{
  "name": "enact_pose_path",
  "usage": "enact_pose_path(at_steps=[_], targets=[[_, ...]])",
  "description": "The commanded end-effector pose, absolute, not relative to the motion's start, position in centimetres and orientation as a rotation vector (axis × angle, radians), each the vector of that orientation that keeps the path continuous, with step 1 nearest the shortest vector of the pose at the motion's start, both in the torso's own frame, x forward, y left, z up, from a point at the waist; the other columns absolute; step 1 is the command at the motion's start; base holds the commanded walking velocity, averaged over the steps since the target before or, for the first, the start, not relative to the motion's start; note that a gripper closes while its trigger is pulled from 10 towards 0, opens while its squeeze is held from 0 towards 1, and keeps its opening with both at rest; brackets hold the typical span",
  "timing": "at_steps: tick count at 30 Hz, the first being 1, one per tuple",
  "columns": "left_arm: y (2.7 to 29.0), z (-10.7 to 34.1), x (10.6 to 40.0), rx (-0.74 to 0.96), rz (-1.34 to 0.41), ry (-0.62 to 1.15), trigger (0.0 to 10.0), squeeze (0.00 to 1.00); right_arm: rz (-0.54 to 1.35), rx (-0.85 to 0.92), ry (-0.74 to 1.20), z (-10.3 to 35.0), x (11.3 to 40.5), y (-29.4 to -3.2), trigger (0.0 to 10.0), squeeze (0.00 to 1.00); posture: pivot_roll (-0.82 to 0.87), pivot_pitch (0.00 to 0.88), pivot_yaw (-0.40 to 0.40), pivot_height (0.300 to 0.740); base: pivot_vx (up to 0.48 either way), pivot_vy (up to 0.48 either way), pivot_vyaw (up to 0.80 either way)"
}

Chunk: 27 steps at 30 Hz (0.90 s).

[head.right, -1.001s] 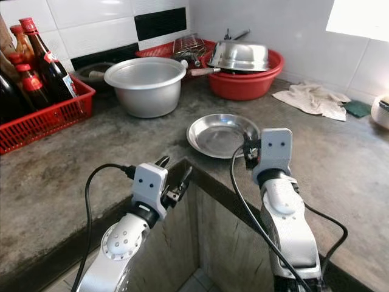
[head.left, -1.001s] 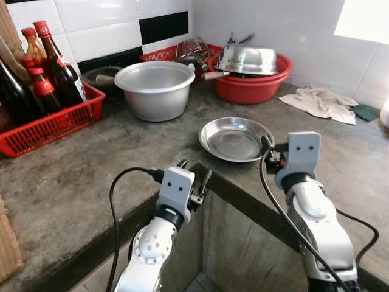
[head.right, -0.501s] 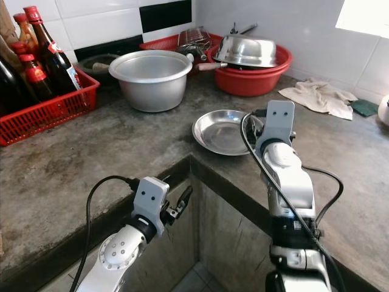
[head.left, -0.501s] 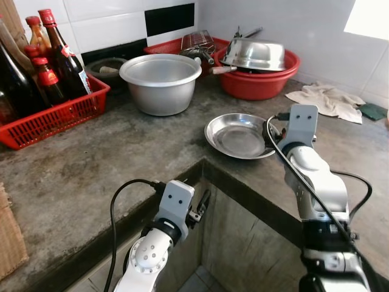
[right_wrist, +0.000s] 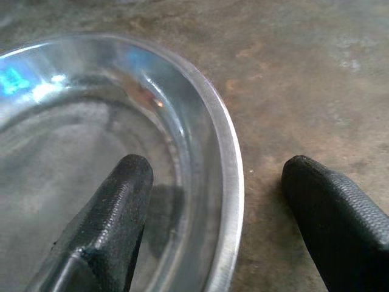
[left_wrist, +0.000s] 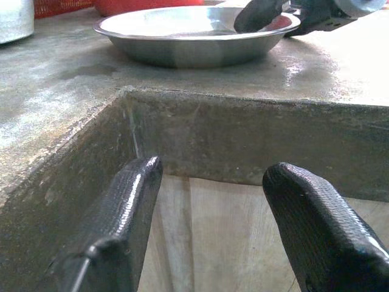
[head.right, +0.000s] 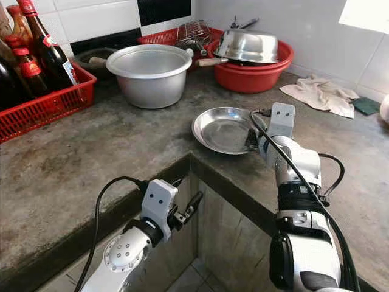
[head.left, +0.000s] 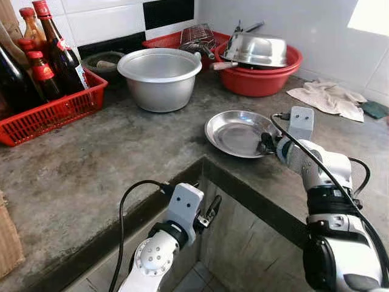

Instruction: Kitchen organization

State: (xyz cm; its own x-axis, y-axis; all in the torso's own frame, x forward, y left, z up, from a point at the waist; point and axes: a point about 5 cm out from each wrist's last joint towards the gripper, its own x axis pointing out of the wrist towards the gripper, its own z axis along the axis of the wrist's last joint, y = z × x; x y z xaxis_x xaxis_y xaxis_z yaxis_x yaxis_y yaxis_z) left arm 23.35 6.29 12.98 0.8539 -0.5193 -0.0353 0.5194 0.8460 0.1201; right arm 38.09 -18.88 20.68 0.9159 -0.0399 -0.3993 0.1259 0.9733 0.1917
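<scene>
Steel plate (head.left: 239, 132): lies flat on the concrete bench (head.left: 109, 158), near the inner corner of its edge, apart from the other ware; I judge it the item to be put away.
Right fingers (right_wrist: 209, 213): spread wide and straddling the plate's near rim, one finger (right_wrist: 109, 207) inside the dish, the other on the bench outside it; they hold nothing yet. This placement sets up a pinch on the thin raised rim, the only part a flat plate offers.
Right arm: reaches low across the bench so that the fingers meet the rim almost level.
Left fingers (left_wrist: 206, 225): open and empty, below the bench edge in the recess, kept out of the working arm's way.
Aluminium pot (head.left: 159, 78): stands upright behind the plate, well apart.
Red basin (head.left: 258, 79): at the wall, holding an upturned steel bowl (head.left: 255, 50).
Red basket (head.left: 51, 109): at my left, keeps the bottles upright.
Cloth (head.left: 328, 98): lies crumpled at my right.
Risk, as a judgement: a rim pinch may tilt or slip the plate.
</scene>
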Motion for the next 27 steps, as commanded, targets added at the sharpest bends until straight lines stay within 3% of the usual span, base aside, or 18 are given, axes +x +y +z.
enact_pose_path(at_steps=[1, 8, 10, 11, 12, 27], targets=[[6.3, 13.2, 23.2, 0.126, -0.543, -0.001, 10.0, 0.00, -0.054, 0.256, 0.460, 20.5, 38.3, -18.5, 10.0, 0.00, 0.06, 0.071, -0.093, 0.740, 0.000, 0.000, 0.00], [6.3, 13.1, 23.3, 0.133, -0.539, -0.006, 10.0, 0.00, -0.020, 0.380, 0.610, 18.8, 37.9, -17.7, 10.0, 0.00, 0.06, 0.057, -0.092, 0.740, 0.000, 0.000, 0.00], [6.3, 13.1, 23.3, 0.133, -0.537, -0.006, 10.0, 0.00, -0.017, 0.376, 0.614, 18.7, 37.9, -17.6, 9.5, 0.00, 0.06, 0.058, -0.091, 0.740, 0.000, 0.000, 0.00], [6.3, 13.1, 23.4, 0.133, -0.535, -0.005, 10.0, 0.00, -0.019, 0.349, 0.616, 18.6, 37.8, -17.6, 2.4, 0.00, 0.06, 0.056, -0.090, 0.740, 0.000, 0.000, 0.00], [6.3, 13.1, 23.3, 0.134, -0.535, -0.006, 10.0, 0.00, -0.019, 0.344, 0.626, 18.4, 37.8, -17.6, 0.0, 0.00, 0.06, 0.053, -0.090, 0.740, 0.000, 0.000, 0.00], [6.2, 13.1, 23.5, 0.132, -0.530, -0.010, 10.0, 0.00, 0.005, 0.310, 0.642, 18.2, 37.8, -16.5, 0.0, 0.00, 0.07, 0.048, -0.091, 0.740, 0.000, 0.000, 0.00]])
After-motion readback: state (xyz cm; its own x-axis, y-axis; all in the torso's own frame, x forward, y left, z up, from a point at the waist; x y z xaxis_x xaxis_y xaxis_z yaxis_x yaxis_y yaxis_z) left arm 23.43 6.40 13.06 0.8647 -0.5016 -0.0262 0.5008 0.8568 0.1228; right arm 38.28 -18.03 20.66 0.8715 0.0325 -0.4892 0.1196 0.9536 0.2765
